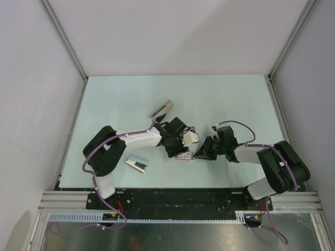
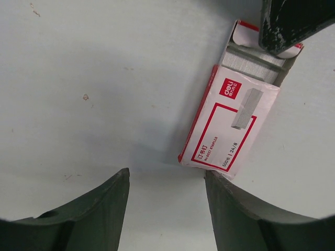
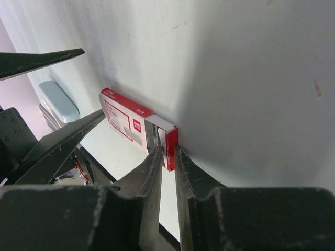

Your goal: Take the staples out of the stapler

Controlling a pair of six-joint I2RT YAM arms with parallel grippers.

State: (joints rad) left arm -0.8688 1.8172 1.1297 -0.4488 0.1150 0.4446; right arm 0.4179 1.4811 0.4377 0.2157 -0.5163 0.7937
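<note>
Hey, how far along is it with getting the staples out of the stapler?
Nothing looks finished. In hand: the right hand pinches the open end of the staple box, a grey strip of staples showing inside; the left hand sits open at its closed end. Left: the blue stapler lies apart, ungripped.

Pale green table (image 1: pixel 131 94), white walls (image 1: pixel 172 31)

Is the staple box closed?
No: in the left wrist view the staple box has its end flap open, with the grey staples showing inside.
</note>
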